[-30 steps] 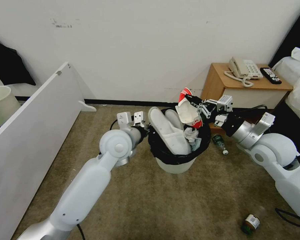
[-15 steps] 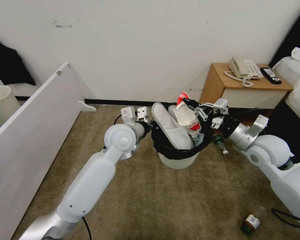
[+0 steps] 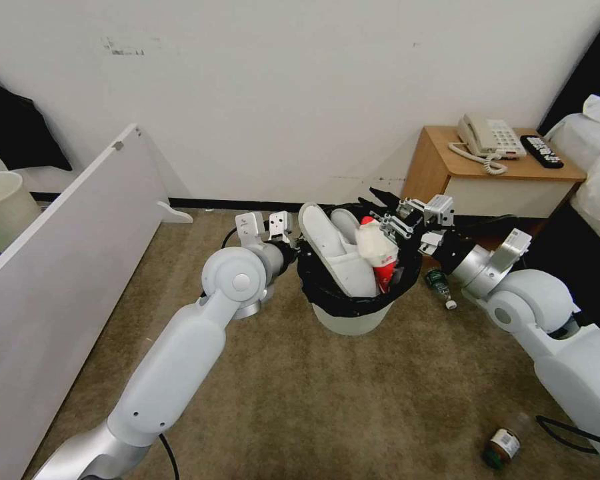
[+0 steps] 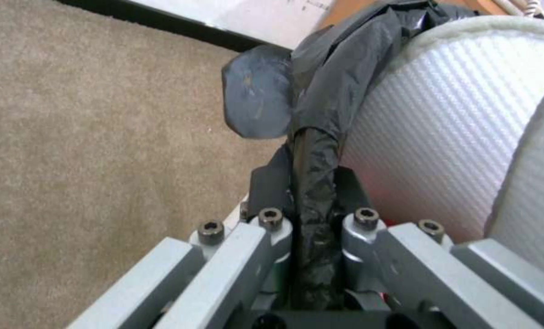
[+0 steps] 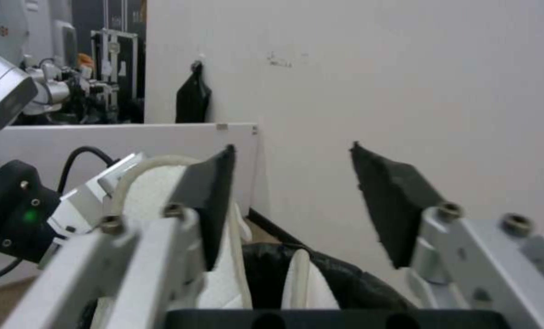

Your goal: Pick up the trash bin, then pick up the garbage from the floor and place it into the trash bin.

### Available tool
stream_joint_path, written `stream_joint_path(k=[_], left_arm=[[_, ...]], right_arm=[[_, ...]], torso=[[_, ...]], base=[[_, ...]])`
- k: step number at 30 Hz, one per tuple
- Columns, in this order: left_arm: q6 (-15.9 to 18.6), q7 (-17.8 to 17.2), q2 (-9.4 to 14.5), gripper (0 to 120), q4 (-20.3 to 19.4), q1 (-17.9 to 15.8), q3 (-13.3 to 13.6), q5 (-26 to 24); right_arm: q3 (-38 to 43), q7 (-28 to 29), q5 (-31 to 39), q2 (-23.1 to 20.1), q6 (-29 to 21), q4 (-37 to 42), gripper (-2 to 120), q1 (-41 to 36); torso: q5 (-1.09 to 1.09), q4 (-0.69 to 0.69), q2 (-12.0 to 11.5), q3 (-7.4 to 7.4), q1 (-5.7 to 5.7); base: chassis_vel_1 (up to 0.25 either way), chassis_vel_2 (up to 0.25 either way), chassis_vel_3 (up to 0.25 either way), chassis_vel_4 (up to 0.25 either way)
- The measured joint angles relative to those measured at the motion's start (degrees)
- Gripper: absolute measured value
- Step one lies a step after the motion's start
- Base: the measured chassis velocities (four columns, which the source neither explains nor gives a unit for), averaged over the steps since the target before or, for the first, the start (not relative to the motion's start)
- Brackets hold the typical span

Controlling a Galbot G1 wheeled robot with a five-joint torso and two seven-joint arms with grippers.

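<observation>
The trash bin (image 3: 351, 319) is white with a black bag (image 4: 321, 82) folded over its rim. My left gripper (image 3: 298, 251) is shut on the near-left part of that rim, and the left wrist view shows the bag pinched between its fingers (image 4: 272, 183). Two white slippers (image 3: 329, 248) stand upright inside the bin, with a red-white wrapper (image 3: 378, 251) lying beside them. My right gripper (image 3: 375, 199) hangs open just above the bin's far right rim, holding nothing. Its pads (image 5: 214, 196) are spread wide over a slipper (image 5: 147, 192).
A green-labelled bottle (image 3: 439, 283) lies on the carpet right of the bin, another (image 3: 502, 446) near the front right. A wooden nightstand (image 3: 447, 170) with a telephone (image 3: 488, 139) and a remote (image 3: 541, 151) stands behind. A white board (image 3: 60, 267) leans at left, beside a bucket (image 3: 3, 203).
My right gripper has opened and let the red-white wrapper drop into the bin. The bin and left arm shifted slightly.
</observation>
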Motion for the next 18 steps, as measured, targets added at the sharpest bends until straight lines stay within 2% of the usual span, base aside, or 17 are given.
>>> stream_joint_path(k=[1,3,4,7,11,12,18], left_arm=[[0.00,0.00,0.00,4,0.00,0.00,0.00,0.00],[-0.02,-0.01,-0.01,4,-0.10,0.11,-0.03,0.09],[-0.02,-0.01,-0.01,4,-0.10,0.11,-0.03,0.09],[-0.04,-0.07,0.00,4,-0.27,0.12,-0.08,0.10],[-0.05,-0.10,0.03,4,-0.32,0.34,-0.24,0.22],[-0.06,-0.10,0.06,4,-0.32,0.60,-0.43,0.39],[-0.06,-0.10,0.05,4,-0.71,1.89,-2.47,0.80]], right_arm=[[0.00,0.00,0.00,0.00,0.00,0.00,54,0.00],[-0.02,0.09,0.13,-0.25,0.02,-0.02,64,0.19],[-0.02,0.09,0.13,-0.25,0.02,-0.02,64,0.19],[-0.35,0.64,0.21,-0.17,0.03,-0.38,81,0.63],[-0.66,0.75,0.13,-0.03,0.09,-0.65,90,0.72],[-0.81,0.80,0.11,0.01,0.15,-0.67,95,0.75],[-0.14,2.48,0.77,-0.16,-0.50,0.24,100,1.29]], torso=[[0.00,0.00,0.00,0.00,0.00],[0.00,0.00,0.00,0.00,0.00],[0.00,0.00,0.00,0.00,0.00],[0.00,0.00,0.00,0.00,0.00],[0.00,0.00,0.00,0.00,0.00],[0.00,0.00,0.00,0.00,0.00],[0.00,0.01,0.00,0.00,0.00]], base=[[0.000,0.000,0.000,0.000],[0.000,0.000,0.000,0.000],[0.000,0.000,0.000,0.000],[0.000,0.000,0.000,0.000],[0.000,0.000,0.000,0.000],[0.000,0.000,0.000,0.000],[0.000,0.000,0.000,0.000]])
